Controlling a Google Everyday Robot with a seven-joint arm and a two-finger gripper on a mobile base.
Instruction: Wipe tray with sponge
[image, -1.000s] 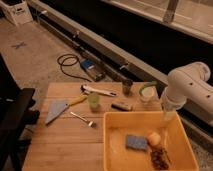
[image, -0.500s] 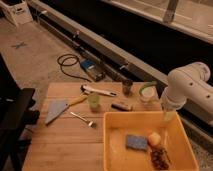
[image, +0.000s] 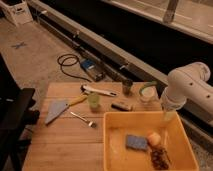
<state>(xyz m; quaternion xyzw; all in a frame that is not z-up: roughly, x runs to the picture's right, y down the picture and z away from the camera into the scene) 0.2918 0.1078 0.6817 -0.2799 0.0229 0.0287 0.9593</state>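
Jaws of your gripper (image: 169, 116) stand spread and empty, hanging by the far right rim of the tray (image: 112, 145), which sits on the worktop's (image: 60, 140) near right corner. Sponge (image: 136, 142) lies flat on the tray floor, apart from the jaws, just left of an orange ball (image: 154, 137) and a dark clump (image: 160, 159). Step in hand reads as the reach: lower leftward, clear the ball, then pinch the sponge.
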